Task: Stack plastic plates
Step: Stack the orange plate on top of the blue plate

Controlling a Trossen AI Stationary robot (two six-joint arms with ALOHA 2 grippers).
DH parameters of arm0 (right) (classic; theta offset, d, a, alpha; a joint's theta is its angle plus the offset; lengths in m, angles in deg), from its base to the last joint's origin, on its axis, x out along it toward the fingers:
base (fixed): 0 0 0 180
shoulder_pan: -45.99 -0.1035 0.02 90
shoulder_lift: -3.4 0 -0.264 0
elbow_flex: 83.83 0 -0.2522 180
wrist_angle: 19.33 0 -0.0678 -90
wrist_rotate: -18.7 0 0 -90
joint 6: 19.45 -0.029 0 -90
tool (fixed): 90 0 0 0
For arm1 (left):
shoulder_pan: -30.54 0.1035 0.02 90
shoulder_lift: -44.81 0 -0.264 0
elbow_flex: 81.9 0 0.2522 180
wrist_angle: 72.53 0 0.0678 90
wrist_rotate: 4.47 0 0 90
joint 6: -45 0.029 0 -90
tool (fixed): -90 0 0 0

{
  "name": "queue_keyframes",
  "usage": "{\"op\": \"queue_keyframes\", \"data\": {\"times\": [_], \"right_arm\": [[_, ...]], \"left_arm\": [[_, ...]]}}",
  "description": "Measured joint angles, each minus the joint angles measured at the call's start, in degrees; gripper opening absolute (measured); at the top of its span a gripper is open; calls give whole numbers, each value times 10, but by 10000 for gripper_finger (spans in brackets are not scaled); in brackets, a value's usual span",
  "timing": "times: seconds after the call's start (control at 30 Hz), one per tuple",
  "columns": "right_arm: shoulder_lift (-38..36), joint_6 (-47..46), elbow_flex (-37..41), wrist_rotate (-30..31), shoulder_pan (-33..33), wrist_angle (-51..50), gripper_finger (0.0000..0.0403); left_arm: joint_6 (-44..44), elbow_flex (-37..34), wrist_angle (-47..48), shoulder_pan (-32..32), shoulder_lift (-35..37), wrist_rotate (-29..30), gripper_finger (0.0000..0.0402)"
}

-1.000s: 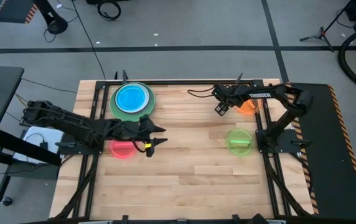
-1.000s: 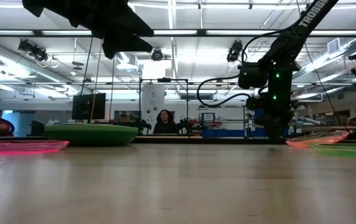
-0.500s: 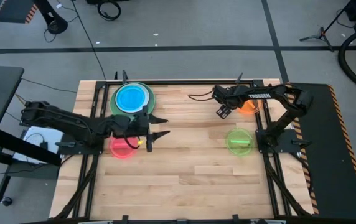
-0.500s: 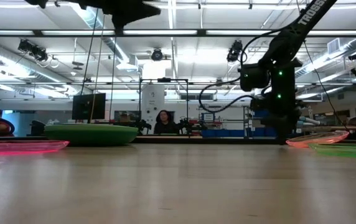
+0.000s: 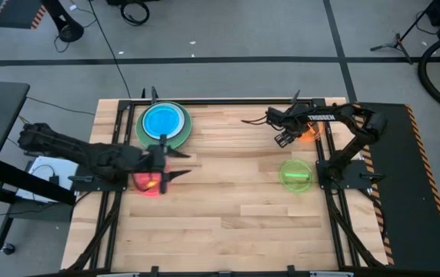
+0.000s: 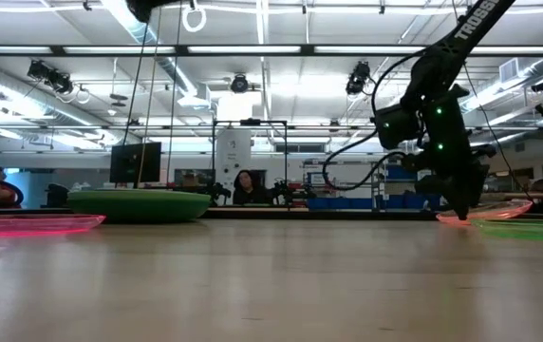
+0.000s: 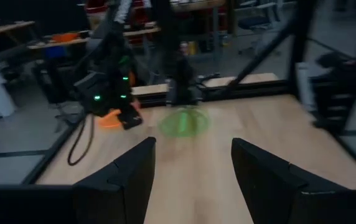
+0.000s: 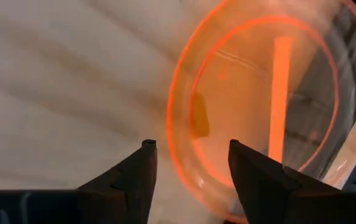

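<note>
Right hand (image 5: 284, 138), fingers apart, straddles the near rim of the orange plate (image 5: 308, 132) at two o'clock, positioned for pickup. Left hand (image 5: 175, 163) open, empty, above the red plate (image 5: 148, 183).

You see a blue plate (image 5: 162, 121) on a dark green plate (image 5: 181, 131); an orange plate (image 8: 262, 118); a lime plate (image 5: 295, 173). A red plate (image 5: 145, 185) glows pinkish; the table (image 5: 228, 208) is pale wood.

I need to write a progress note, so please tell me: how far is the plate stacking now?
Done: a stack with the translucent blue plate on top of the large green plate. In hand: the right gripper, open, is down at the rim of the translucent orange plate, not yet gripping it. Left: the orange, the lime plate and the red plate, under the open left gripper, lie loose.
</note>
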Motion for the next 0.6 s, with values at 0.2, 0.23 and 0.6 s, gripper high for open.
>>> {"op": "queue_keyframes", "data": {"times": [0.2, 0.23, 0.6], "right_arm": [[0, -7, 0, -25, -34, -47, 170], [0, 4, 1, -20, -37, -62, 166], [19, 190, 43, 21, -47, -51, 160]], "left_arm": [[-21, 0, 65, -116, 75, 71, 217], [-28, 0, 70, -135, 83, 84, 217], [-71, 0, 85, -302, 66, 247, 207]]}}
